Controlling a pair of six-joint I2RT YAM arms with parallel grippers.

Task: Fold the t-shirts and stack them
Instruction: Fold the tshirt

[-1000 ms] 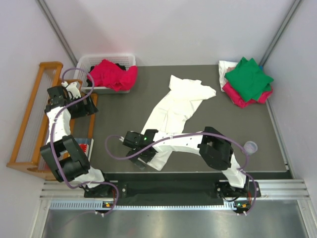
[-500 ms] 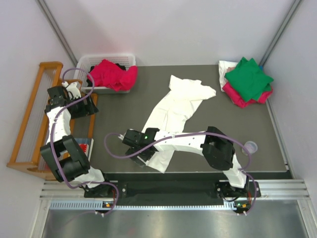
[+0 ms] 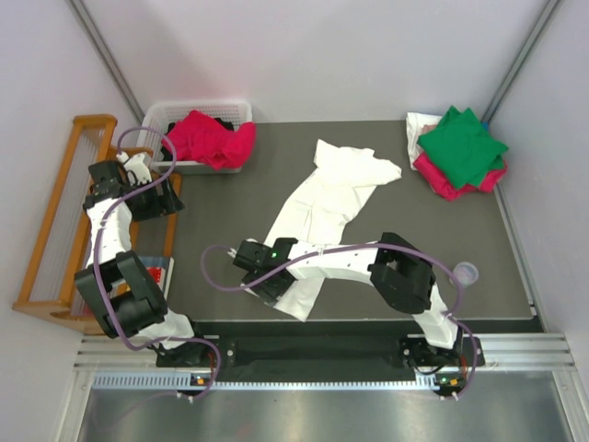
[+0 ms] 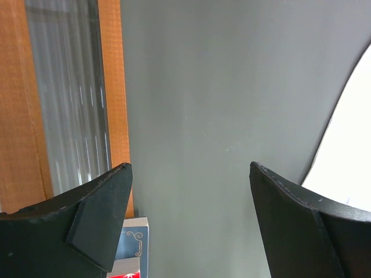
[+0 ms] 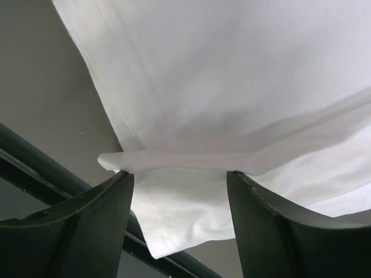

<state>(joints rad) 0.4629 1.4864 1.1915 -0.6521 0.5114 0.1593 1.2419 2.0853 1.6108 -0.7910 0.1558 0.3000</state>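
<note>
- Two fingers of the right end effector [image 5: 177,174] straddle the near hem of the large white cloth t-shirt [image 3: 333,198]. The shirt lies long and rumpled in the middle of the dark grey surface [image 3: 230,212].
- A raised ridge of hem touches both fingers, yet the gap between them is wide. I cannot tell whether this is a firm hold.
- To do this step well, I judge the jaws should close fully on every layer of the hem before any lift. The corner should then travel low toward the far end, so the cloth folds over itself and does not drag.
- The left end effector [image 3: 155,198] is released and carries nothing. It hangs by the orange wooden slatted rack [image 3: 55,221], well apart from the shirt. Bringing it to the other hem corner would likely give a squarer fold.
- The right wrist view alone shows the doubled hem and its ridge; from above, the arm hides them.
- Only the top view shows the folded green t-shirt [image 3: 462,140] stacked on a folded crimson-pink t-shirt [image 3: 440,180] at the far right. It also shows a loose crimson-pink t-shirt [image 3: 210,138] heaped in the white slotted plastic basket [image 3: 198,110].
</note>
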